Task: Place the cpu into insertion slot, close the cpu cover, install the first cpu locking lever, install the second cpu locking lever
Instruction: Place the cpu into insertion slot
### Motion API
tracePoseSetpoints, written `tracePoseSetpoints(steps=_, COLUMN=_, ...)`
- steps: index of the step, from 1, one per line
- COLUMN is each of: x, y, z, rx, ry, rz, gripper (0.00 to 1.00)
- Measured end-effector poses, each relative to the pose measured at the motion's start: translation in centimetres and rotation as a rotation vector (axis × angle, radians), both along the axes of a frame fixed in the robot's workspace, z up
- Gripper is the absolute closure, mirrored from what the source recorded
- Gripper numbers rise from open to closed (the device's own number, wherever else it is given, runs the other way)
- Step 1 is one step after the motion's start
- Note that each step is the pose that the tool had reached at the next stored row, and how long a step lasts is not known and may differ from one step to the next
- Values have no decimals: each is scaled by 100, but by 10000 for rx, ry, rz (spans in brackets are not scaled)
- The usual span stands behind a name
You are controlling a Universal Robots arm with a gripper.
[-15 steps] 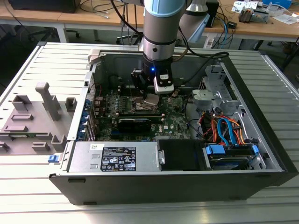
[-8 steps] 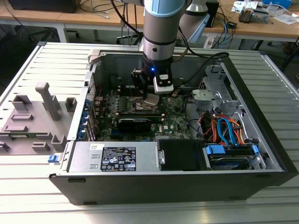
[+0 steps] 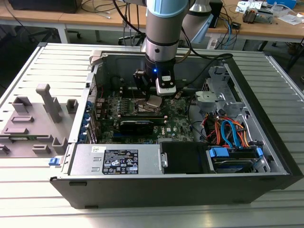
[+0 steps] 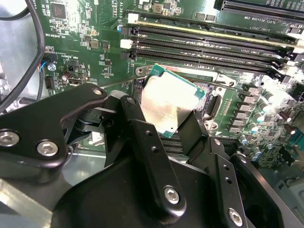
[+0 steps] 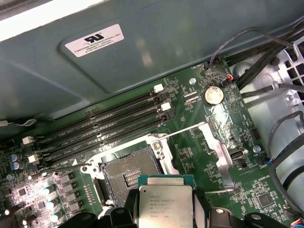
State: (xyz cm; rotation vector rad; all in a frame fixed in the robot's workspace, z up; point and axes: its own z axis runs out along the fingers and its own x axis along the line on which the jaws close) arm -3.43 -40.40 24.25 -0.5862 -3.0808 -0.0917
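My gripper (image 4: 167, 124) is shut on the cpu (image 4: 166, 100), a small square chip with a silvery top and a green edge. Black fingers (image 4: 142, 137) clamp two opposite sides of it. In the first wrist view the cpu (image 5: 165, 205) hangs above the board, just off the insertion slot (image 5: 124, 172), a dark square socket with a metal rim that lies uncovered. A silvery plate (image 5: 219, 148), apparently the cpu cover, stands swung away beside the slot. In the exterior view the gripper (image 3: 157, 99) reaches down into the open computer case over the motherboard (image 3: 175, 121).
Long black memory slots (image 5: 104, 124) run beside the socket. Case walls (image 3: 95, 85) surround the board, with a power supply (image 3: 118, 159) at the front and coloured cables (image 3: 228, 130) and a drive cage on the exterior view's right. A grey fixture (image 3: 35, 118) sits on the table at that view's left.
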Motion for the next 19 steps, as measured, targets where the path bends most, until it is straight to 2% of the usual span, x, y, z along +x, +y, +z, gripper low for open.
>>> tracePoseSetpoints(steps=19, x=0, y=0, z=-1, rx=0, ry=0, rz=-251, gripper=45)
